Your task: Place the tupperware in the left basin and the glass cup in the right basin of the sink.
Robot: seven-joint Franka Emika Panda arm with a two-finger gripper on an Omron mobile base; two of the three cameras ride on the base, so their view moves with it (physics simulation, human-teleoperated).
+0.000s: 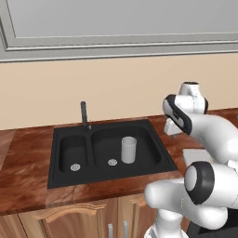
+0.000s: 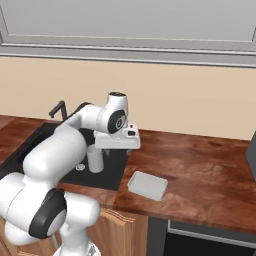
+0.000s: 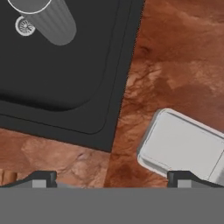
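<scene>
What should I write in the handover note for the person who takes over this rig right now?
Gripper: open, holding nothing, above the reddish-brown wooden counter just right of the matte black double-basin sink.
Tall pale grey translucent glass cup: upright in the wider right basin, beside its drain. This part is done.
Flat pale grey-white rectangular tupperware: lying on the counter right of the sink, near the front edge, not gripped.
Narrower left basin: holds nothing but its drain.
Left to do: grasp the tupperware and place it in the left basin.
</scene>
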